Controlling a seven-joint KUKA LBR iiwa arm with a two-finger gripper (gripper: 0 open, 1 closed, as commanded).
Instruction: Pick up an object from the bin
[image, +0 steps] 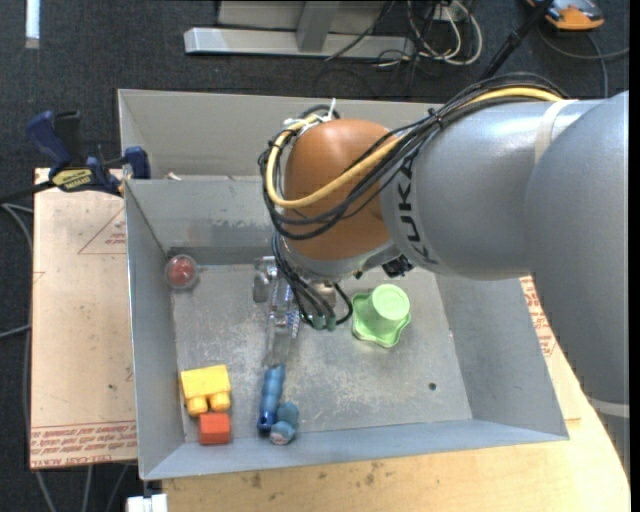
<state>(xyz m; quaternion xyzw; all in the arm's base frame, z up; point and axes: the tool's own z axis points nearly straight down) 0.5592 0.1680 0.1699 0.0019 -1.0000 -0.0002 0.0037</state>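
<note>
On the grey arm, beside its orange cover, the letters "KUKA" are partly readable. The gripper hangs over the middle of the bin; whether it is open or closed cannot be told. A blue tube-shaped thing lies near it toward the front wall, and a green cup just beside it. The bin's floor is scratched grey metal, and light boards lie under the bin.

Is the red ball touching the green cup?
No, the red ball lies at the far left, and the green cup stands well apart on the right.
</note>
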